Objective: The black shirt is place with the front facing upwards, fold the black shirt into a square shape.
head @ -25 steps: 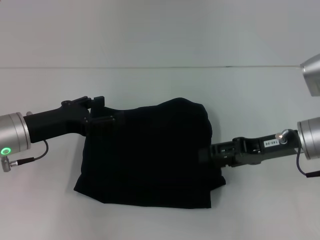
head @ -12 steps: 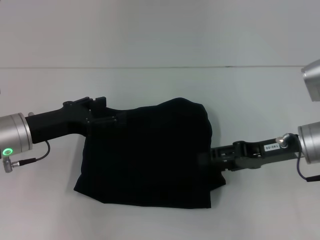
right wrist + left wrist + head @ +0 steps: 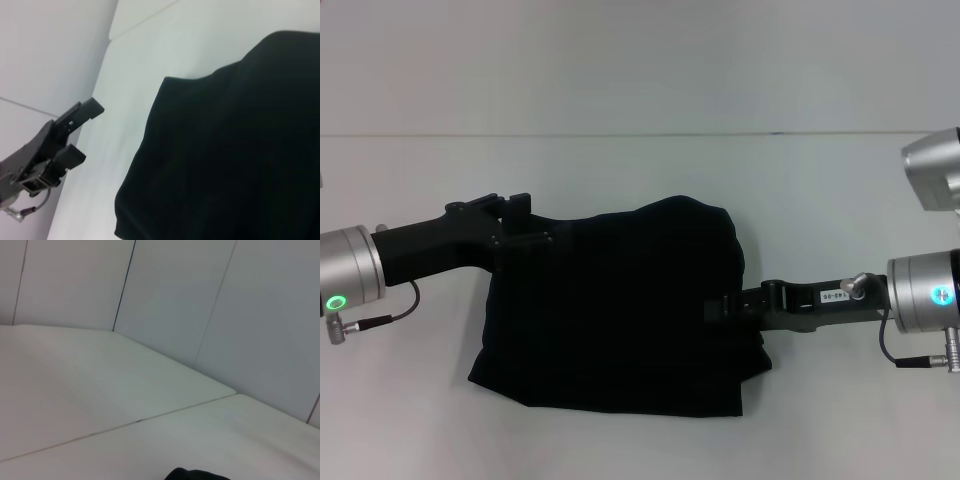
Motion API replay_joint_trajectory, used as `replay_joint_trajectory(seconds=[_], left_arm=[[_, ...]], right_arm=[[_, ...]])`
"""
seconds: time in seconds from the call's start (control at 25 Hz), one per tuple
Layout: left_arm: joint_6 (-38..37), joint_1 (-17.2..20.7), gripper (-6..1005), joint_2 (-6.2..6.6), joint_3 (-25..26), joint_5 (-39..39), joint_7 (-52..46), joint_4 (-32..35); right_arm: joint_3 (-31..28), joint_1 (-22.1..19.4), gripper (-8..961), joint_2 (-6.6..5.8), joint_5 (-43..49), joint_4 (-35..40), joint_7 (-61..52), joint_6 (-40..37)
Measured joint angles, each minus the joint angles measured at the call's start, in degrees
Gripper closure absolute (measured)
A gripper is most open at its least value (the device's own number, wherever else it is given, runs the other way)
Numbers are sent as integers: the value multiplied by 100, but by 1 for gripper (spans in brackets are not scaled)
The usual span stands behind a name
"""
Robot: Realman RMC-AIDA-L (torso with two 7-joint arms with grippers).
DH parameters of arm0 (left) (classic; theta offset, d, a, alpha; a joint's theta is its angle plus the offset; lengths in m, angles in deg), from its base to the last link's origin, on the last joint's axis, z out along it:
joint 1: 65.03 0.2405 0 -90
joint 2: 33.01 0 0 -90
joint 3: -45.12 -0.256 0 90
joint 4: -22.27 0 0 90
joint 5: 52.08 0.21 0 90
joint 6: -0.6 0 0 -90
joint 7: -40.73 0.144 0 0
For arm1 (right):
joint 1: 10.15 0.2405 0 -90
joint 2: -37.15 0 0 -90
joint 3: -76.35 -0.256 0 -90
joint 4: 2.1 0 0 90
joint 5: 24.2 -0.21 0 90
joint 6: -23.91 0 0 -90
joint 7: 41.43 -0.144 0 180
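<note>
Since a second ago the right arm has slid further in over the cloth, while the left has barely shifted.

Largest first: the black shirt (image 3: 620, 310) lies folded into a rough block at the middle of the white table (image 3: 640, 80), its near edge slanting and its left near corner poking out. No lettering or neck label shows on it.

Next, the left gripper (image 3: 515, 225) sits at the shirt's far left corner, fingers spread apart as the right wrist view shows. Whether the right gripper (image 3: 720, 310), at the right edge, is open or closed cannot be told.

Risk: withdrawing either arm could snag a layer and drag the fold open. The white tag on the right arm is unreadable.
</note>
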Motion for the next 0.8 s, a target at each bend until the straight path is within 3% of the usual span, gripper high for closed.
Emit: replay_joint_trajectory(seconds=[0.12,0.28,0.68,0.8], left_arm=[[1,-8,79,0,-3,4,1,0],[1,-11,79,0,2,7,0,0],[-15,-36,80,-8,-31,10,0,0],[-34,-36,80,-9,-32,10,0,0]], right_arm=[[-226,-108,307,14,-1,11,166,11],[-616,-307,472,22,0,5,422,-62],[-668,-401,944,0,24,4,367,-120],[-664,-416,935,-18,26,3,351,-94]])
